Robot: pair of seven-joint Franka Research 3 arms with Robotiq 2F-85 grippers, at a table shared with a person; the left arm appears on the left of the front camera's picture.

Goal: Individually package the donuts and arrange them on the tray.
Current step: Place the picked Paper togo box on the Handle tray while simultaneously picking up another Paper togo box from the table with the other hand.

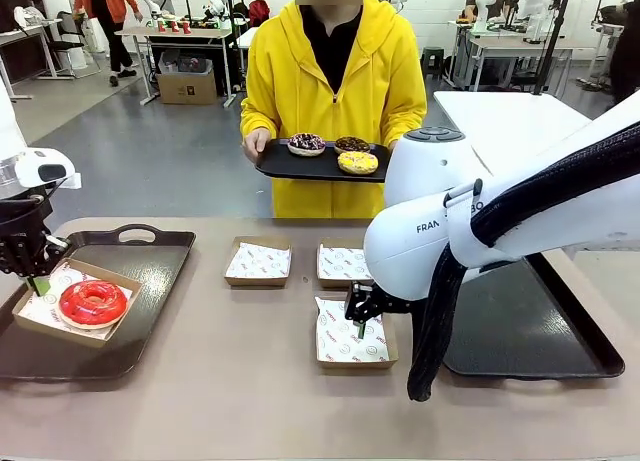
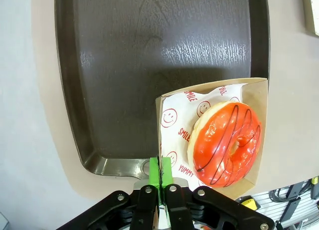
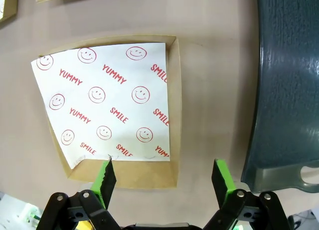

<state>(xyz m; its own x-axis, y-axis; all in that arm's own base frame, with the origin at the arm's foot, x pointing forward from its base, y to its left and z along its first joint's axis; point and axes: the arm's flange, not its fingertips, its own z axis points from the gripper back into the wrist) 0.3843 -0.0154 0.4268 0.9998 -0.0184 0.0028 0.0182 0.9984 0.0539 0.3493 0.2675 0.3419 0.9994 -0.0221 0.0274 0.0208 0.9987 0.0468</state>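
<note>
A glossy red donut [image 1: 92, 303] [image 2: 227, 142] lies in a paper-lined cardboard box [image 1: 112, 281] [image 2: 214, 85] on the left dark tray [image 1: 150, 281] [image 2: 149, 65], with the box reaching over the tray's rim. My left gripper [image 1: 38, 281] [image 2: 160, 172] is shut on that box's edge. My right gripper [image 1: 360, 321] [image 3: 164, 177] hangs open over the near edge of an empty lined box [image 1: 355, 359] [image 3: 172, 90]. Across the table a person holds a black tray [image 1: 275, 163] bearing a sprinkled dark chocolate donut [image 1: 306, 143], a brown donut [image 1: 352, 144] and a yellow donut [image 1: 358, 162].
Two more empty lined boxes [image 1: 258, 262] [image 1: 342, 264] sit mid-table. A second dark tray [image 1: 520, 321] [image 3: 289, 90] lies at the right, partly under my right arm. Bare tabletop runs along the front edge.
</note>
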